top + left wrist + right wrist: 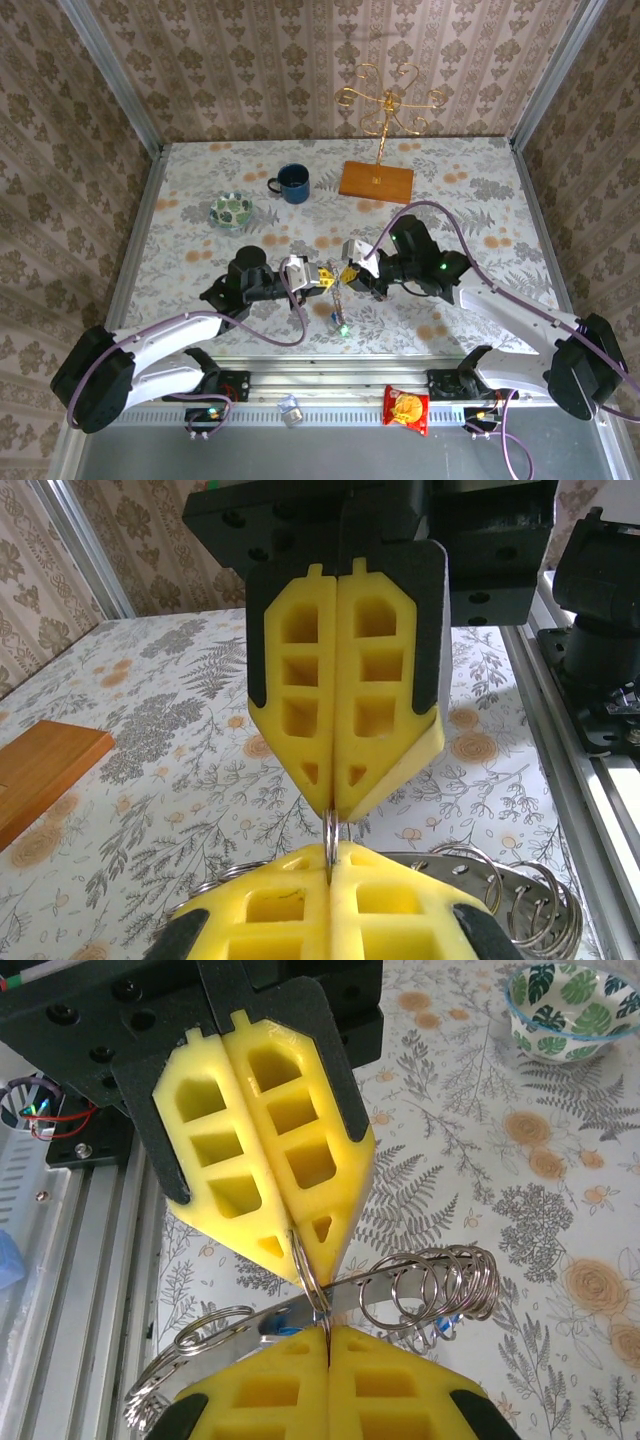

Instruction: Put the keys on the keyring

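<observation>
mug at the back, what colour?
Dark blue mug; it shows best in the top external view.

The left gripper (330,852) and right gripper (327,1332) have yellow pads in black housings. The keyring (430,1290) in both jaws is silvery. Beneath the jaws, the tablecloth (520,1220) is white with grey ferns and orange flowers. Beyond the jaws are 1 navy mug (294,183) and 1 green-leaf-patterned bowl (232,210).

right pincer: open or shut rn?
Shut. In the right wrist view the right pincer shows no gap between its yellow halves, and it pinches a thin ring of the keyring.
</observation>
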Motion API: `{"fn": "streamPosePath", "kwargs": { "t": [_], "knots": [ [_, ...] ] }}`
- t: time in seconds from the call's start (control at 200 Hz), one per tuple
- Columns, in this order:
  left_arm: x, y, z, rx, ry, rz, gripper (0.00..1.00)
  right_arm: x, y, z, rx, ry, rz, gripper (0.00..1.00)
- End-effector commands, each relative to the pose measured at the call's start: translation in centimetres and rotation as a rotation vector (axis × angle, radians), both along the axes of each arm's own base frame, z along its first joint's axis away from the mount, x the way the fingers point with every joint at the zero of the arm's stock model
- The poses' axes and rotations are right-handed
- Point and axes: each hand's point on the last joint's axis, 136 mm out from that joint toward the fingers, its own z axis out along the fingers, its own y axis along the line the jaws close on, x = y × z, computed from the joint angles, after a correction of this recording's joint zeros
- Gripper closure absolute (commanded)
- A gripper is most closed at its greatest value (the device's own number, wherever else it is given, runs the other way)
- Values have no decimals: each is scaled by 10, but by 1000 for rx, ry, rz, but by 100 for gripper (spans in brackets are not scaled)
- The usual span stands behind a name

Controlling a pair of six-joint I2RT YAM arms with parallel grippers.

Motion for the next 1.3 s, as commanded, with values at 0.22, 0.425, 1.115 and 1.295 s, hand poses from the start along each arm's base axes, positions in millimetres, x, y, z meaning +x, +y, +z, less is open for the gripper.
{"fn": "streamPosePath", "kwargs": {
  "t": [0.22, 0.425, 1.115, 1.295],
  "knots": [
    [-6, -3, 31, -154, -15, -45, 100, -8, 3, 20, 111, -64, 33, 69],
    [-13, -4, 31, -175, 3, -88, 100, -7, 5, 20, 120, -65, 35, 71],
    [8, -2, 17, 16, -50, -2, 85, -21, 1, 12, -53, -78, 138, 100],
    [9, -5, 6, 145, -78, -15, 87, -22, 8, 24, -92, -102, 168, 100]
  ]
}}
